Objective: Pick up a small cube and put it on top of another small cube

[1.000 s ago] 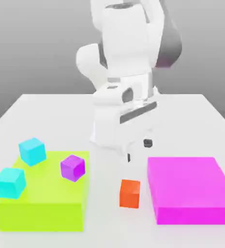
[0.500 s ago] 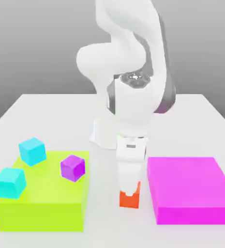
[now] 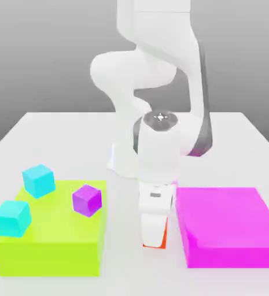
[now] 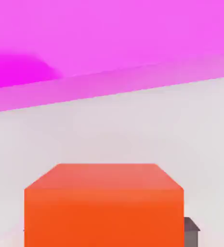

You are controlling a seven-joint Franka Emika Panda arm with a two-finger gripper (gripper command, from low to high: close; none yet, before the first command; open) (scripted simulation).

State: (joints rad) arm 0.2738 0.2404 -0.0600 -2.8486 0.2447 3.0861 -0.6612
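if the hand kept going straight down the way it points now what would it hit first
Most likely the white table. The hand points straight down over the orange-red cube, which already sits between its fingers, so probably only the tabletop under the cube lies further along that line.

White table (image 3: 44,139): yellow-green block (image 3: 55,231), magenta slab (image 3: 229,225), orange-red cube (image 3: 164,238) between them.

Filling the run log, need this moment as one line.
phase: grasp | gripper: down around orange cube, on table beside magenta block | purple cube: on green block
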